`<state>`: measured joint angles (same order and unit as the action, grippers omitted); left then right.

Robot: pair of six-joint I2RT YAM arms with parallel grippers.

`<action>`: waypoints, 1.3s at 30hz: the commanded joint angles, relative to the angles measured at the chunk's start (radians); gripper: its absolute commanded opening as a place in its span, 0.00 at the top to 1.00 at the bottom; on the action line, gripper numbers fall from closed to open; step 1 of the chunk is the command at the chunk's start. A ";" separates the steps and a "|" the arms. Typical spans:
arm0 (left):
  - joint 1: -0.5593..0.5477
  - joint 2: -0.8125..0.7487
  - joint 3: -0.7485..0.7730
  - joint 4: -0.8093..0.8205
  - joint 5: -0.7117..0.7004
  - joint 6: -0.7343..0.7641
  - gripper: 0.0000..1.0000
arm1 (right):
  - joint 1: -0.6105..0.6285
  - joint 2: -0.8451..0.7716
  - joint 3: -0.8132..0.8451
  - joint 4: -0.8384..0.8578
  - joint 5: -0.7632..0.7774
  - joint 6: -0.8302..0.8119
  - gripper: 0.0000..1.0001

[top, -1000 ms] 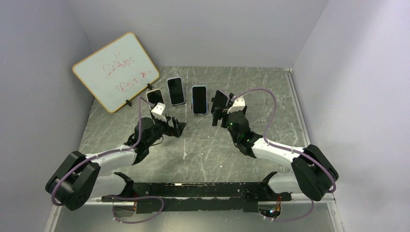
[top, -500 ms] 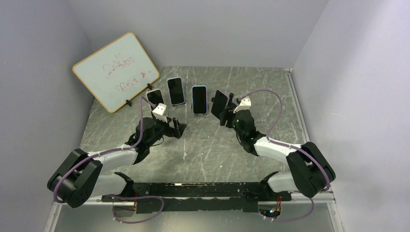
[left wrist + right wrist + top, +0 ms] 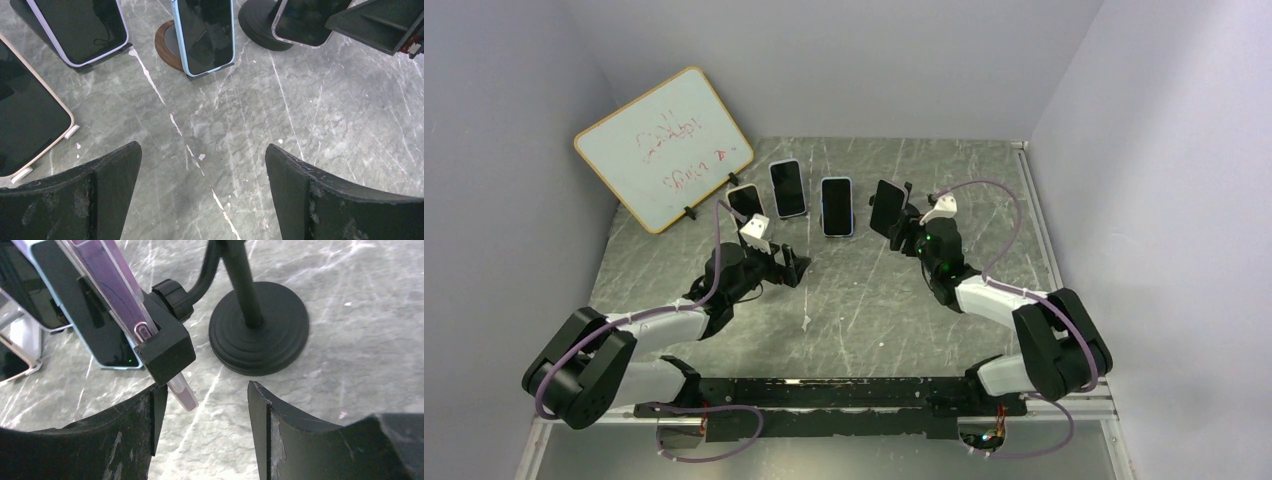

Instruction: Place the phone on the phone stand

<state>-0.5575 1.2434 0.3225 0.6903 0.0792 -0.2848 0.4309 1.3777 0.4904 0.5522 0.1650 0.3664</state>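
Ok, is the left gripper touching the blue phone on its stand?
Apart. The left wrist view shows bare table between the open left gripper and the blue phone.

**Q:** so what actually moved in that last second?

**A:** your right gripper (image 3: 906, 228) reached further out toward the back right of the bench (image 3: 984, 180). The phone (image 3: 888, 206) shifted right along with it. That's it.

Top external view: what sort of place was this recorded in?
Probably a robotics lab test cell: plain walls box in a marbled table, a left arm and right arm are bolted at its near edge, and a handwritten whiteboard leans at the back.
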 commanded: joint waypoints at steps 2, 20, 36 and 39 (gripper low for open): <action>0.007 -0.022 0.021 0.003 0.016 0.009 0.03 | -0.071 0.016 0.053 -0.023 0.024 0.001 0.37; 0.007 -0.122 0.080 -0.060 -0.009 -0.064 0.03 | -0.108 -0.304 -0.058 -0.101 -0.049 0.116 0.00; 0.008 -0.174 0.121 -0.146 -0.078 -0.023 0.03 | 0.074 -0.510 -0.093 -0.156 0.205 0.092 0.00; 0.007 -0.189 0.123 -0.161 -0.078 -0.018 0.03 | 0.103 -0.508 -0.093 -0.153 0.253 0.077 0.00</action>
